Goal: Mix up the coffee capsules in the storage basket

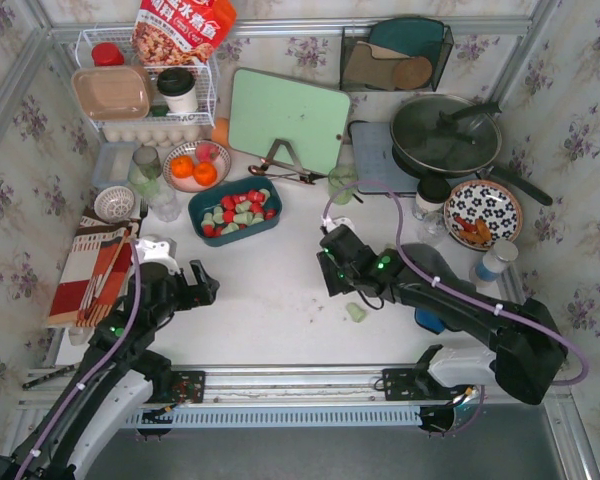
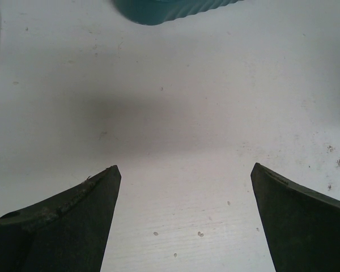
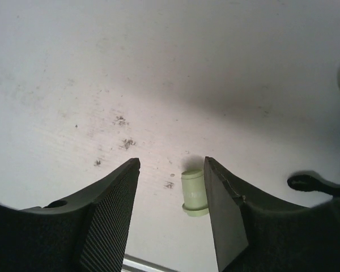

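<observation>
Spread wide over the bare white desk [image 1: 270,300], left fingers [image 2: 73,226] hold nothing. The dark teal storage basket [image 1: 242,238] sits just ahead of them, its near wall edging the top of the left wrist view. Red and mint coffee capsules [image 1: 238,210] lie heaped inside it. Farther right, right fingers [image 3: 105,221] stand partly apart above the desk, gripping nothing. One stray mint capsule [image 3: 194,192] lies on the desk well below them. Overhead, it rests beside the right arm, well apart from the basket.
</observation>
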`<control>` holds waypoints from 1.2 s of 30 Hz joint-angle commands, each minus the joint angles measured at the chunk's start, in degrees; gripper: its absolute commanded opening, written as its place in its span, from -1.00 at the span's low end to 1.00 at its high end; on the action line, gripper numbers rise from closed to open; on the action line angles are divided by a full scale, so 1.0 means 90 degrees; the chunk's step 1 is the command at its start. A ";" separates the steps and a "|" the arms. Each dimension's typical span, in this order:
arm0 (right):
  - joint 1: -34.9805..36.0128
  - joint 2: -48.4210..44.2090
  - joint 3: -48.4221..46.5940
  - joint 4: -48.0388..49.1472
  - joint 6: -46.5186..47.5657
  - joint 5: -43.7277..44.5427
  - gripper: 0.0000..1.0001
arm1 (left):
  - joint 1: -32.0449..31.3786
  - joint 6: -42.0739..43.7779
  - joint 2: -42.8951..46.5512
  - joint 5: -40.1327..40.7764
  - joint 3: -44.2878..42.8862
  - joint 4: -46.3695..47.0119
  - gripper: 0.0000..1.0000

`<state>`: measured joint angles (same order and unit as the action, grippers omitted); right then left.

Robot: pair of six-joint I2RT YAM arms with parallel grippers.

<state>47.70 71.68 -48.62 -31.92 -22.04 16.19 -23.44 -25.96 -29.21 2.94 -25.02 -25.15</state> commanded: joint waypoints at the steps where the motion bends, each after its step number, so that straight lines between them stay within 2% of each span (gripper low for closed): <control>1: 0.0003 0.0185 -0.0352 -0.0295 0.1209 -0.0752 0.17 | 0.0007 -0.0035 0.0084 0.0049 -0.0033 0.0090 0.99; 5: -0.0028 0.0697 -0.0585 -0.0700 0.2247 -0.0436 0.36 | 0.0007 -0.0056 0.0162 -0.0002 -0.0038 0.0060 0.99; 11: -0.0085 0.1385 -0.0700 -0.0854 0.2726 -0.1424 0.39 | 0.0009 -0.0065 0.0346 -0.0024 -0.0082 -0.0058 0.99; 13: -0.0091 0.1711 -0.0893 -0.1123 0.3267 -0.1639 0.35 | 0.0007 -0.0082 0.0412 -0.0019 -0.0056 -0.0057 0.99; 17: -0.0005 0.2054 -0.0800 -0.1287 0.4126 -0.0931 0.38 | 0.0007 -0.0104 0.0475 -0.0069 -0.0038 -0.0038 0.99; 20: 0.0016 0.2118 -0.0769 -0.1348 0.4271 -0.1254 0.36 | 0.0007 -0.0104 0.0463 -0.0082 -0.0061 -0.0063 0.99; 36: 0.0021 0.2322 -0.0613 -0.1547 0.4347 -0.1204 0.25 | 0.0007 -0.0100 0.0499 -0.0024 -0.0053 -0.0087 0.99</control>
<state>47.88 92.27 -54.30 -44.86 16.03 5.85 -23.42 -26.83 -24.75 2.72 -25.12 -25.76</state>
